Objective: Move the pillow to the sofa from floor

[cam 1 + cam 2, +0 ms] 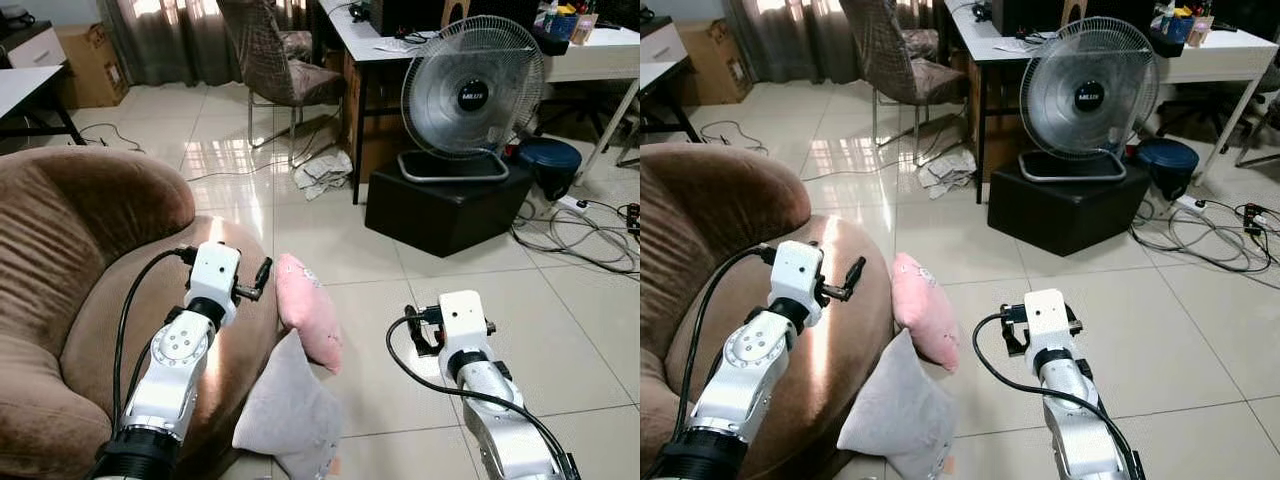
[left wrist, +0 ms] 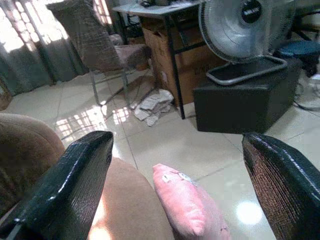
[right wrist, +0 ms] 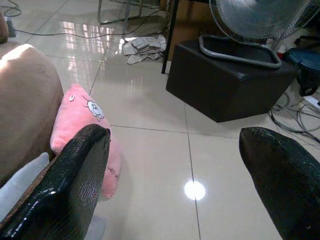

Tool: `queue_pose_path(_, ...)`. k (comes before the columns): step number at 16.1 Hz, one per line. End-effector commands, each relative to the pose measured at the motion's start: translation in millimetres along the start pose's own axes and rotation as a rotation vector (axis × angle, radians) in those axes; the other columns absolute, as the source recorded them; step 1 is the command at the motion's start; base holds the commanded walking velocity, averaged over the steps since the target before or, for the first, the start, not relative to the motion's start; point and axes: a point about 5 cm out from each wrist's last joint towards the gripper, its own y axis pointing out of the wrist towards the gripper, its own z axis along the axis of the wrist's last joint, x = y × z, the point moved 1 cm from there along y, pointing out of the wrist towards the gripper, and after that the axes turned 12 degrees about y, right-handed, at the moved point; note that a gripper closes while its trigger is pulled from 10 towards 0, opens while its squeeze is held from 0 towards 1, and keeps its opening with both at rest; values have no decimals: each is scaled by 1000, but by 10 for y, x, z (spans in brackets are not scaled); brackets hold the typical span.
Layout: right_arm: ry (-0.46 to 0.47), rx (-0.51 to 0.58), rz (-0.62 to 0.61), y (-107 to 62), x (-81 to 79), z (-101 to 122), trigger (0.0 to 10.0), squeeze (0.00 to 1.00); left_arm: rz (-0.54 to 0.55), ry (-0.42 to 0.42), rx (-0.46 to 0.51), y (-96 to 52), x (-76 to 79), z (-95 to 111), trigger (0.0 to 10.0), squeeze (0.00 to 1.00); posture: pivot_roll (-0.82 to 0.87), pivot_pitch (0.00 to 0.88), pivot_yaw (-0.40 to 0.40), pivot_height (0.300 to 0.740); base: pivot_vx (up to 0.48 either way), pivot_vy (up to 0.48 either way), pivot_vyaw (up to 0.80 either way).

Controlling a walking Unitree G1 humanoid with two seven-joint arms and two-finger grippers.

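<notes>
**Two pillows on the tiles, both grippers empty**

Two cushions leaning against the brown sofa (image 1: 60,290): pink pillow (image 1: 308,310) upright on the floor (image 1: 400,260), touching the sofa's front; grey pillow (image 1: 290,415) just beside it, nearer the camera. Left gripper (image 2: 175,175) raised over the sofa seat, fingers wide apart, gripping nothing. Right gripper (image 3: 175,175) above bare tile, right of the pink pillow, fingers spread, empty. Beyond: fan (image 1: 465,95) on black box (image 1: 450,205), chair (image 1: 275,55).
</notes>
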Motion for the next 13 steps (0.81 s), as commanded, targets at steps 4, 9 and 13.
queue_pose_path(4,-17,-8,-1,-18,13,-38,10000,0,-24,-9,-30,-7,18,-64,10000,0,-24,0,63,695,0,0,0)
queue_pose_path(9,-25,-3,0,-16,16,-25,10000,0,-17,-21,-33,-9,17,-72,10000,0,-24,0,63,645,0,0,0)
queue_pose_path(13,-39,-3,9,-24,13,-25,10000,0,-11,-27,-29,-17,24,-68,10000,0,-23,0,49,626,0,0,0)
